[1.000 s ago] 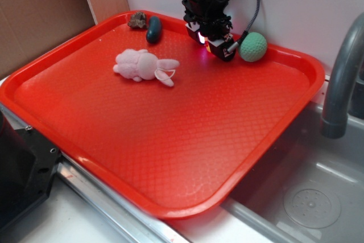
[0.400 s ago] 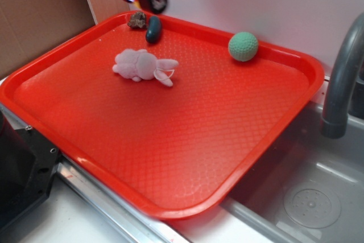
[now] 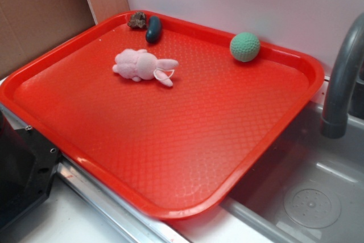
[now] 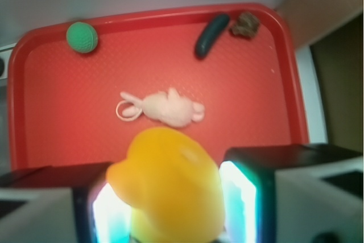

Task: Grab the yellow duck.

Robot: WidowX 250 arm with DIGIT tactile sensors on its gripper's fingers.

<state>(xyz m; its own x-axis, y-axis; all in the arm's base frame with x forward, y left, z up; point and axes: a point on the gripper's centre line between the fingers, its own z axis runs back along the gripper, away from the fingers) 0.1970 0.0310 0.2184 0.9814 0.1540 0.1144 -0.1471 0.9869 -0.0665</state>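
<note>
Below the held yellow duck (image 4: 170, 189), a pink bunny (image 4: 165, 106) lies mid-tray (image 4: 57, 135).

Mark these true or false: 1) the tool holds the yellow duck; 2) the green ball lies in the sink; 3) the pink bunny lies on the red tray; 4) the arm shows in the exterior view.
1) True: the yellow duck sits between the tool fingers.
2) False: the green ball rests on the red tray, near its far rim.
3) True: the pink bunny lies there.
4) False: no arm appears in that view.
</note>
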